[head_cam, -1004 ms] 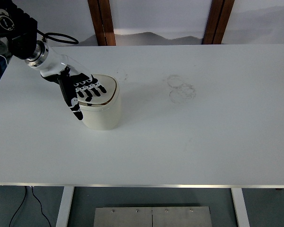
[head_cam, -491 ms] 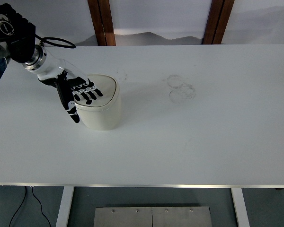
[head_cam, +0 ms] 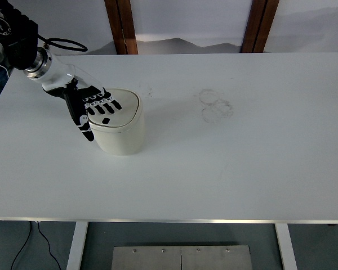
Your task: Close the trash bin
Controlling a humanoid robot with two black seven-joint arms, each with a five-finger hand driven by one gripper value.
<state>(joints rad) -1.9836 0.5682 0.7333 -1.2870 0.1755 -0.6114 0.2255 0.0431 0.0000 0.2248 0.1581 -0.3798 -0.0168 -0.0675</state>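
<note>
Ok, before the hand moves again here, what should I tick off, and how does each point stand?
1. Lid down flat on the trash bin: ok, no dark gap shows.
2. Bin upright on the table: ok.
3. Left hand free of the lid: cannot tell, its spread fingers lie over the lid's left part.
4. Thumb clear of the bin wall: cannot tell, it hangs beside it.
5. Table around the bin clear for pulling back: ok.
6. Right arm out of the way: ok, not in view.

Trash bin [head_cam: 121,130] on table [head_cam: 242,169], left side
</note>
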